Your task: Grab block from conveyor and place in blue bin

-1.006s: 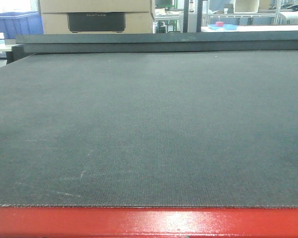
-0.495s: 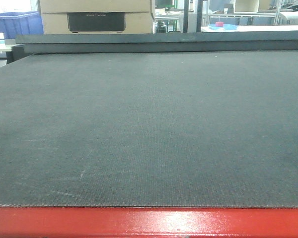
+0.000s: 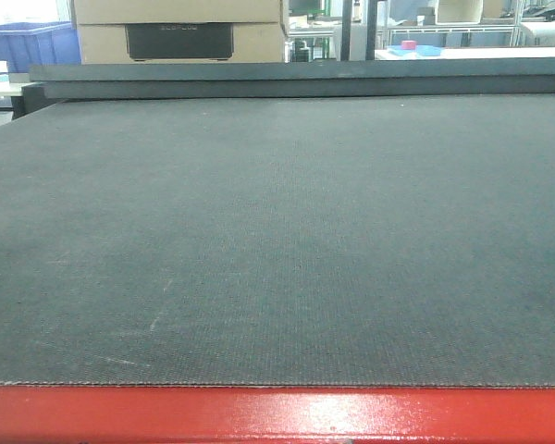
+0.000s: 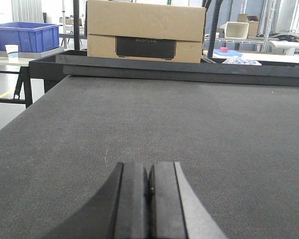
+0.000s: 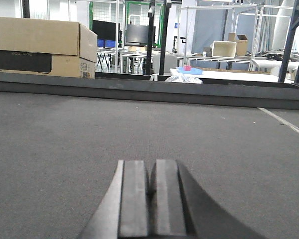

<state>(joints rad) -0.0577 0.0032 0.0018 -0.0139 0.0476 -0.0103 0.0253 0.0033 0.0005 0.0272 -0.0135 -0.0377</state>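
Note:
The conveyor (image 3: 277, 231) is a wide dark grey woven belt on a red frame (image 3: 277, 414), and no block shows on it in any view. A blue bin (image 3: 18, 42) stands on a table beyond the belt's far left corner, also in the left wrist view (image 4: 25, 36). My left gripper (image 4: 149, 167) hovers low over the belt (image 4: 189, 114), shut with nothing between its pads. My right gripper (image 5: 151, 167) is likewise shut and empty over the belt (image 5: 139, 129). Neither gripper appears in the front view.
A dark raised rail (image 3: 296, 79) closes the belt's far end. Behind it sits a cardboard box (image 3: 178, 32) (image 4: 145, 32) (image 5: 37, 47). A paper cup (image 4: 11, 50) stands near the bin. A small pink object (image 5: 188, 68) lies on a distant table.

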